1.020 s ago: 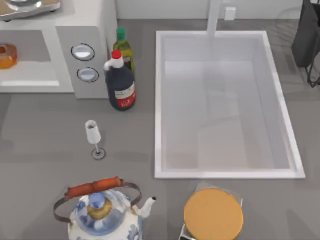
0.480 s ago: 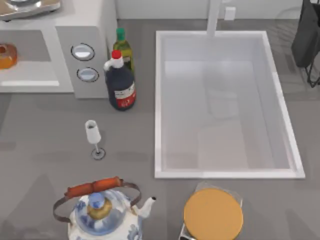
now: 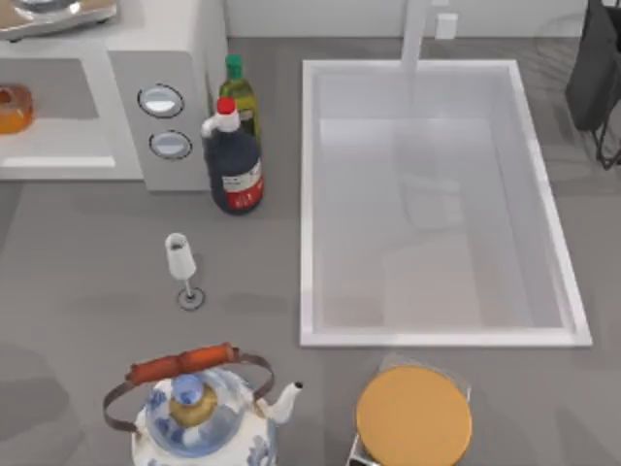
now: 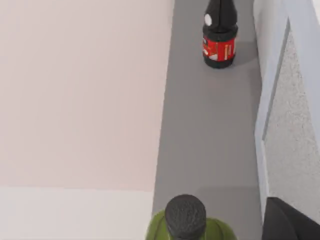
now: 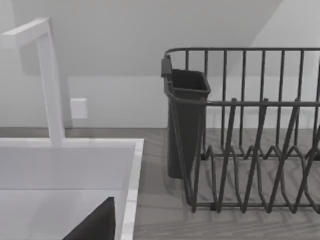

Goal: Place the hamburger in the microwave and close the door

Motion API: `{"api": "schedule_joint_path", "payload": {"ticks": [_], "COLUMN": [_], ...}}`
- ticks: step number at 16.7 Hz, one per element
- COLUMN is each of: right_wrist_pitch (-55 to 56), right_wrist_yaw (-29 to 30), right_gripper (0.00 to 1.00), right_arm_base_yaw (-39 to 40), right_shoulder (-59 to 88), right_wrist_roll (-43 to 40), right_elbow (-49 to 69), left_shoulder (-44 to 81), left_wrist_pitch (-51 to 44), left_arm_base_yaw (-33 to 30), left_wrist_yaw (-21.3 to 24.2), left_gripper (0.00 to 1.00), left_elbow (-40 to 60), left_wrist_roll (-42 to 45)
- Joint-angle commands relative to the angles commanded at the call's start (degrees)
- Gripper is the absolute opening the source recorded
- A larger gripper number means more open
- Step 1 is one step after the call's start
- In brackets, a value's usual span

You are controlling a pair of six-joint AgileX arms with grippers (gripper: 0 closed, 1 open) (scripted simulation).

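The white microwave (image 3: pixel 146 39) stands at the back left of the table, its grey control panel (image 3: pixel 165 121) carrying two round dials. The small orange-brown hamburger (image 3: pixel 13 107) lies on the white floor of the cavity (image 3: pixel 58 87), at the top view's left edge. The door is out of view. A dark piece of my left gripper (image 4: pixel 287 222) shows in the left wrist view, near a green bottle (image 4: pixel 185 220) beside the microwave's white wall (image 4: pixel 80 95). A dark piece of my right gripper (image 5: pixel 95 225) hangs over the sink (image 5: pixel 65 170).
A dark red-labelled bottle (image 3: pixel 233 160) and the green bottle (image 3: pixel 239 92) stand between microwave and sink (image 3: pixel 437 204). A wine glass (image 3: pixel 181 267), a blue-white kettle (image 3: pixel 194 413) and a yellow-orange disc (image 3: pixel 414 416) occupy the front. A black dish rack (image 5: pixel 250 130) sits at the back right, past the faucet (image 5: pixel 47 80).
Only faint shadows on the left part of the table have shifted. The hamburger, bottles, glass and kettle stand where they were.
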Motion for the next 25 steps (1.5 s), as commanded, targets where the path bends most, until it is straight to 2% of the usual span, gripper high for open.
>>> {"api": "schedule_joint_path", "payload": {"ticks": [7, 11, 17, 19, 22, 25], "right_wrist_pitch": [0.0, 0.0, 0.0, 0.0, 0.0, 0.0], "right_wrist_yaw": [0.0, 0.0, 0.0, 0.0, 0.0, 0.0], "right_gripper": [1.0, 1.0, 1.0, 1.0, 1.0, 1.0], "right_arm_base_yaw": [0.0, 0.0, 0.0, 0.0, 0.0, 0.0], "right_shoulder": [0.0, 0.0, 0.0, 0.0, 0.0, 0.0], "right_wrist_roll": [0.0, 0.0, 0.0, 0.0, 0.0, 0.0], "right_elbow": [0.0, 0.0, 0.0, 0.0, 0.0, 0.0], "left_shoulder": [16.8, 21.1, 21.2, 21.7, 22.8, 23.9], "left_wrist_pitch": [-28.3, -36.5, -36.8, -34.8, -27.2, -18.0], "left_arm_base_yaw": [8.3, 10.4, 10.3, 10.8, 11.2, 10.0], "left_wrist_yaw": [1.4, 1.5, 1.3, -0.3, -3.6, -4.7], "left_gripper": [0.0, 0.0, 0.0, 0.0, 0.0, 0.0], "left_elbow": [23.3, 29.8, 30.2, 31.2, 33.0, 31.9], "left_wrist_roll": [17.4, 22.3, 22.6, 22.5, 22.0, 21.4]}}
